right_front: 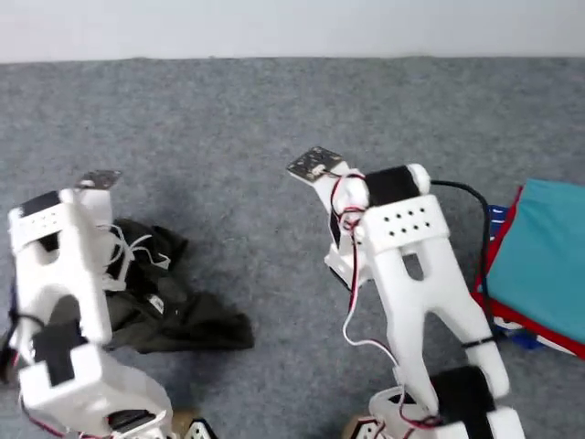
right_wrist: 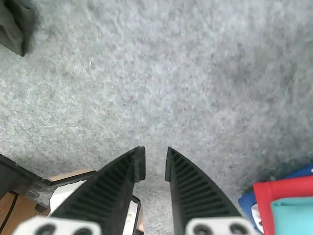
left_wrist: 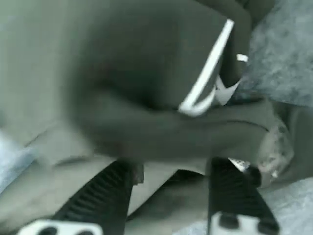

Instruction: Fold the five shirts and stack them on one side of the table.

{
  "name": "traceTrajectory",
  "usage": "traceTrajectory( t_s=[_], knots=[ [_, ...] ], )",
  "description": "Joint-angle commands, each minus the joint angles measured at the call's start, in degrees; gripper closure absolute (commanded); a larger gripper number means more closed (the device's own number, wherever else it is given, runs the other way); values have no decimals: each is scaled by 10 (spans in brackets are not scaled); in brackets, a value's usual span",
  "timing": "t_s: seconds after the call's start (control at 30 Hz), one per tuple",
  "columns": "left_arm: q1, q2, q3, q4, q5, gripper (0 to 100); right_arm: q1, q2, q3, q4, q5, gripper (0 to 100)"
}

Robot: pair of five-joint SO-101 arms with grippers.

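Above the dark shirt [left_wrist: 146, 73], left gripper [left_wrist: 173, 169] agape.

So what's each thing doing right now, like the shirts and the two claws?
Dark shirt: crumpled, not folded yet.
Stacked shirts: folded, teal one on top.
Left gripper: open, right over the crumpled one.
Right gripper: barely open, empty.

This looks like a robot test room. A grey fuzzy mat [right_front: 228, 119] fills the middle, a plain white wall [right_front: 274, 27] runs along the top, and the left arm [right_front: 59, 274] and right arm [right_front: 425, 274] at the bottom have bare wires [right_front: 352, 279].
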State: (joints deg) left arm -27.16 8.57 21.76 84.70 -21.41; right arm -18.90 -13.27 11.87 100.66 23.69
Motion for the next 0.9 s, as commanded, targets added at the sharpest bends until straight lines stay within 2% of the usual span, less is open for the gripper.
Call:
traceTrajectory(
  t_s=[0.0,0.1,0.27,0.53,0.87],
  knots=[
    [40,47,-43,16,-6,886,16,-49,15,22,-4,915],
    [87,69,-96,47,-6,985,23,-71,30,22,-4,915],
    [146,40,-215,84,1,987,36,-95,36,22,-4,915],
    [190,11,-433,79,79,987,39,-112,36,23,-4,915],
    [263,11,-555,-36,83,987,38,-108,47,22,-4,915]
  ],
)
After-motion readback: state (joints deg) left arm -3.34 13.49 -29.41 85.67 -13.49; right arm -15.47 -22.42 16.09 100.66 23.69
